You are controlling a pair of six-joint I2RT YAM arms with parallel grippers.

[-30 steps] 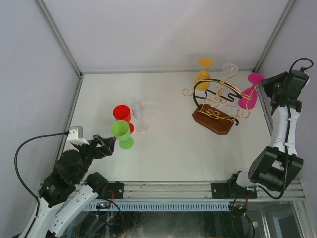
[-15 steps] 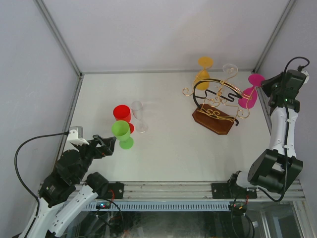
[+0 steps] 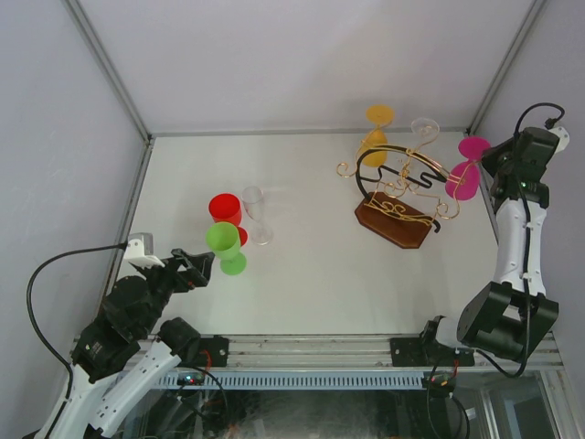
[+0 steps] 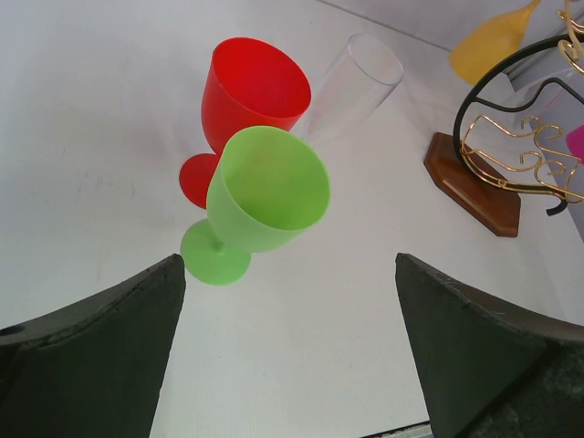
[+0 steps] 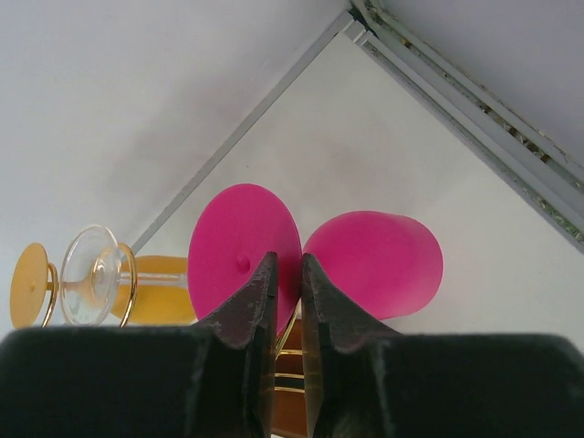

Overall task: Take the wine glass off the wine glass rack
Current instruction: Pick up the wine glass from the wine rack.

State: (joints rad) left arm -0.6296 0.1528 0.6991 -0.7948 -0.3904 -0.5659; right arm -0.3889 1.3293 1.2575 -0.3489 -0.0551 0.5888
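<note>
Right pincer (image 5: pixel 288 266) is clamped on the pink glass (image 5: pixel 376 265) stem at the rack (image 3: pixel 395 222); left pincer (image 4: pixel 287 265) gapes wide, empty.

Cups (image 3: pixel 222 240) left of rack (image 3: pixel 395 222)

Six wine glasses on show here! Three stand on the table (image 3: pixel 320 274) at the left, a red glass (image 3: pixel 224 208), a green glass (image 3: pixel 222 241) and a clear flute (image 3: pixel 255 212), and three more are at the far right, a yellow glass (image 3: pixel 375 137), a clear glass (image 3: pixel 423 131) and a pink glass (image 3: pixel 464 178). Just one wine glass rack (image 3: pixel 395 219).
</note>
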